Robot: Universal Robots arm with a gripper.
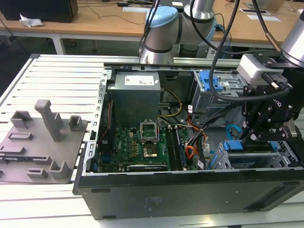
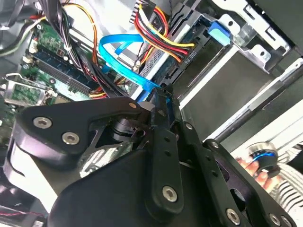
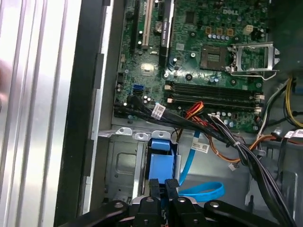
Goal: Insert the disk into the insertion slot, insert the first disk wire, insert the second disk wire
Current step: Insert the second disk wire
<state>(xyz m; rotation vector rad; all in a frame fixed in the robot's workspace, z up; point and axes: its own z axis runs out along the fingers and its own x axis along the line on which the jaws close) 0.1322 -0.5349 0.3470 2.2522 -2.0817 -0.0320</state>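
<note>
The gripper (image 3: 161, 185) is clenched, its fingertips pinching the light-blue wire beside the disk (image 3: 160, 163) in its blue caddy, which sits partly inside the insertion slot (image 3: 124, 165). The light-blue second disk wire (image 3: 201, 191) loops from the fingertips, near the motherboard (image 3: 189, 61). A slightly skewed push could trap that cable against the cage.

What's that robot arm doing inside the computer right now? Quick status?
Gripper down at the blue disk caddy, fingers closed at its edge. Disk sits in the insertion slot. Light-blue wire is held in the fingertips. Black cable bundle runs close by.
</note>
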